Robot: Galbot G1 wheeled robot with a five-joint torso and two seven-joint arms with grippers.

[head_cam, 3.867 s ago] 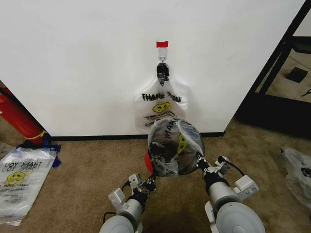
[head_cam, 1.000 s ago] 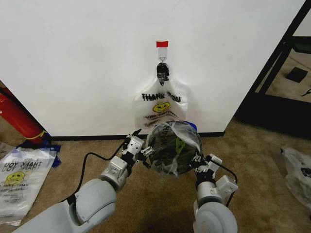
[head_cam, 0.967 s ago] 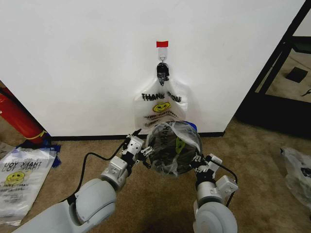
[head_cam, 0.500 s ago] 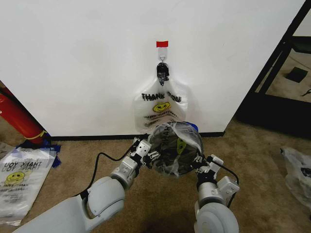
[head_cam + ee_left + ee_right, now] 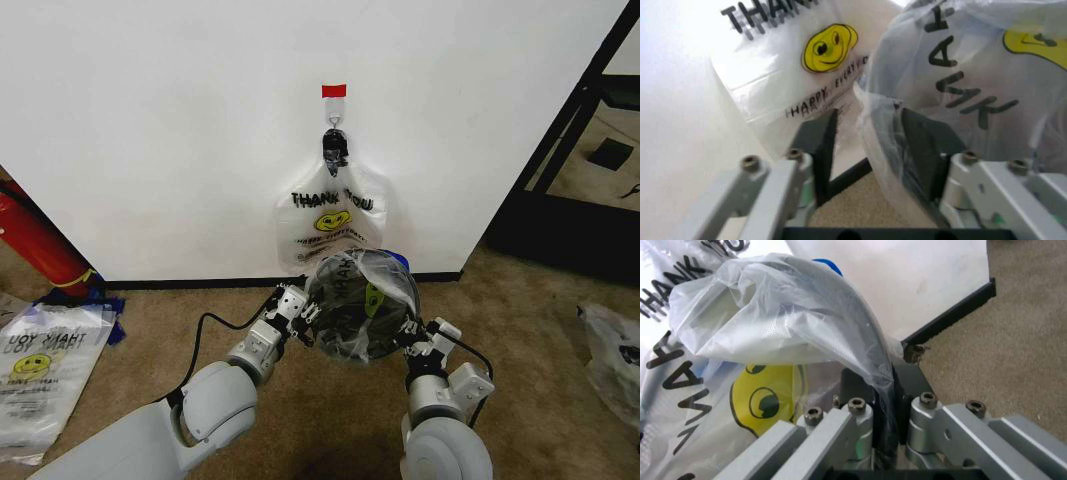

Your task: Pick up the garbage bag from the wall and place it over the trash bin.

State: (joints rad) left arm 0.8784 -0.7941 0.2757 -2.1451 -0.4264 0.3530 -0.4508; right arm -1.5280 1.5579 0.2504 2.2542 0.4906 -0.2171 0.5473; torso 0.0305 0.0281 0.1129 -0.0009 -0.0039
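A see-through garbage bag [image 5: 378, 288] with "THANK YOU" lettering and a yellow smiley is draped over the black mesh trash bin [image 5: 342, 315], which stands on the carpet by the wall [image 5: 150, 120]. My left gripper [image 5: 304, 311] is at the bin's left side. It is open, and its fingers [image 5: 819, 142] straddle a fold of the bag's edge [image 5: 879, 140]. On the bin's right side, my right gripper [image 5: 411, 328] is shut on the garbage bag's plastic [image 5: 840, 325]. A second such bag [image 5: 330, 215] hangs from a hook [image 5: 334, 126] under red tape [image 5: 333, 91].
A long red cylinder [image 5: 35, 240] leans at the left. Printed bags [image 5: 40, 365] lie on the carpet beside it. Another plastic bag [image 5: 610, 355] lies at the right, near a black shelf frame [image 5: 575, 140]. The black baseboard [image 5: 190, 283] runs behind the bin.
My left arm has risen and moved forward from the bin's near left edge to its left rim. The right gripper has kept its hold on the bag.
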